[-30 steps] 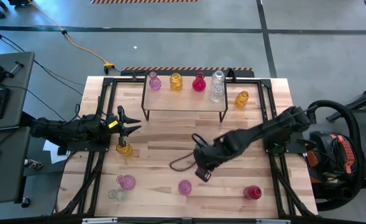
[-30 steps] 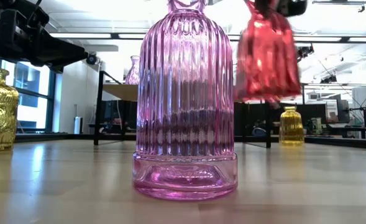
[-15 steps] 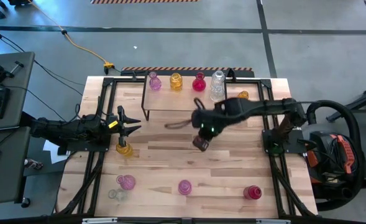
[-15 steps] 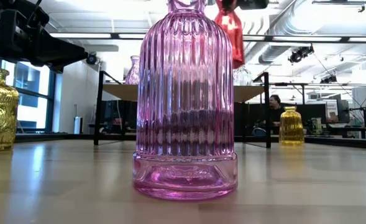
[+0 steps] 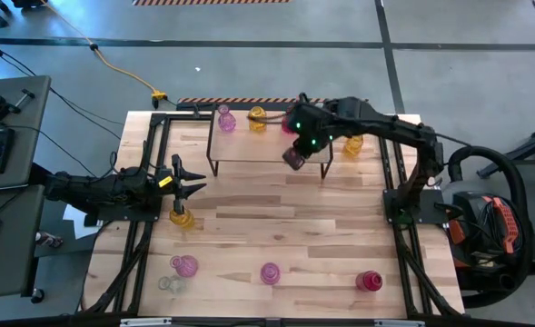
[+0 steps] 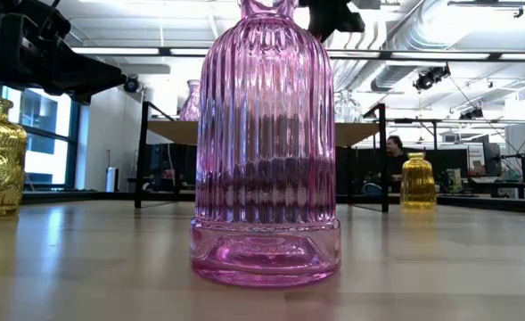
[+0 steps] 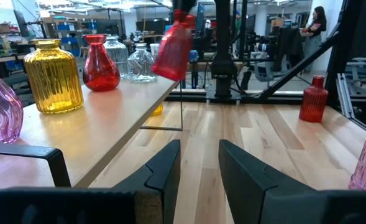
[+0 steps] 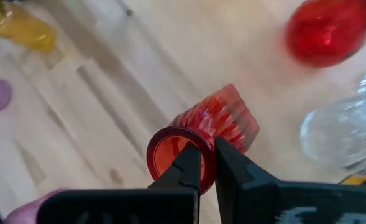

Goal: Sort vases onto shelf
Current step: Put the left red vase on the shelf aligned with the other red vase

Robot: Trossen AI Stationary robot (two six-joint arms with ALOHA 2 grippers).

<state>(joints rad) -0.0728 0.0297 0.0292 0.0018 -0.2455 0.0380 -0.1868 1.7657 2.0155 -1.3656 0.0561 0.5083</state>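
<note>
My right gripper (image 5: 298,148) hangs over the right part of the shelf (image 5: 249,147), shut on a ribbed red vase (image 5: 292,160) that is in the air above the board's near edge. On the shelf stand a pink vase (image 5: 225,119), a yellow one (image 5: 257,116), a round red one (image 7: 101,65) and clear ones (image 7: 141,63). My left gripper (image 5: 191,179) waits at the table's left side, level, open and with nothing in it, next to a yellow vase (image 5: 182,216) standing on the table. My right gripper holds the red vase by the rim of its mouth (image 8: 202,138), one finger inside the opening and one outside. The fingers (image 8: 229,163) come from above, slanting down. The vase hangs tilted below them (image 7: 172,40), lifted clear of the shelf and the table.
On the table's near part stand a pink vase (image 5: 184,265), a clear one (image 5: 167,282), another pink one (image 5: 270,272) and a red one (image 5: 369,281). A yellow vase (image 5: 353,143) stands right of the shelf. A black frame (image 5: 149,163) edges the table.
My right gripper has swung from the table's middle toward the far edge and up, tipping further down, and now hangs over the shelf's right part. The red vase has travelled with it, clear of the table all the way.
</note>
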